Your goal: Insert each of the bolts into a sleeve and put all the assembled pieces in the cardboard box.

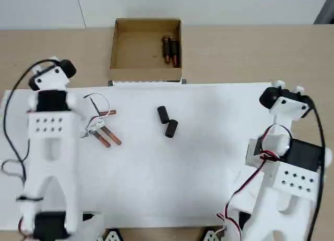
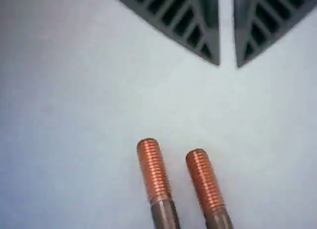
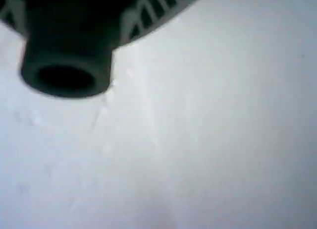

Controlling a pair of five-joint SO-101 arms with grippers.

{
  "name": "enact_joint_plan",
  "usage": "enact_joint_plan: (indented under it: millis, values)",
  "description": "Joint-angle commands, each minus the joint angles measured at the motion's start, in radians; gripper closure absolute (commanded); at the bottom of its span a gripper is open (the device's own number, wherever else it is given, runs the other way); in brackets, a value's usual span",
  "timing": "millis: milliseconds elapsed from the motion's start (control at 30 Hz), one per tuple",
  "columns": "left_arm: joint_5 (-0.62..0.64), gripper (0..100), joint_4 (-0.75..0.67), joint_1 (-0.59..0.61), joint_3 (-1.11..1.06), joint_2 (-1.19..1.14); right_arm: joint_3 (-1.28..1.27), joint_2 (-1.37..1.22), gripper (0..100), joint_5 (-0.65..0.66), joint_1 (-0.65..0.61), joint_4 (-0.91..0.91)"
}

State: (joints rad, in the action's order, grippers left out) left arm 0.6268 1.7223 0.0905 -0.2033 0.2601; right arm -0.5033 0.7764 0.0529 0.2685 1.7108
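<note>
Two copper bolts (image 2: 153, 174) (image 2: 204, 182) lie side by side on the white sheet, threaded ends toward my left gripper (image 2: 226, 60). Its fingers stand almost together with a thin slit between them and hold nothing. From above, the left gripper (image 1: 90, 127) sits at the upper ends of those bolts (image 1: 107, 136), and a third bolt (image 1: 107, 113) lies just beyond. Two black sleeves (image 1: 163, 114) (image 1: 171, 128) rest mid-table. My right gripper (image 3: 74, 21) is shut on a black sleeve (image 3: 67, 73), whose hollow end faces the camera. The cardboard box (image 1: 121, 48) holds two assembled pieces (image 1: 170, 49).
A white sheet (image 1: 209, 163) covers most of the wooden table. The box stands just past its far edge. The left arm (image 1: 49, 126) and the right arm (image 1: 284, 157) stand at the sheet's two sides, with loose cables beside each.
</note>
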Motion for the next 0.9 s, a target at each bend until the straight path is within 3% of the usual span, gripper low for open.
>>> enact_joint_plan:
  millis: [0, 200, 433, 867]
  values:
    - [0.023, 99, -0.051, 0.008, 0.042, -0.075, 0.005, 0.022, 99.5, 0.005, 0.012, -0.01]
    - [0.0, 98, -0.169, 0.0, 0.042, -0.155, 0.005, 0.022, 99.5, 0.005, 0.012, -0.01]
    - [-0.011, 80, -0.222, 0.048, 0.038, -0.17, 0.005, 0.022, 99.5, 0.005, 0.012, -0.01]
    - [-0.015, 84, -0.321, 0.091, -0.076, -0.173, 0.005, 0.022, 99.5, 0.005, 0.012, -0.01]
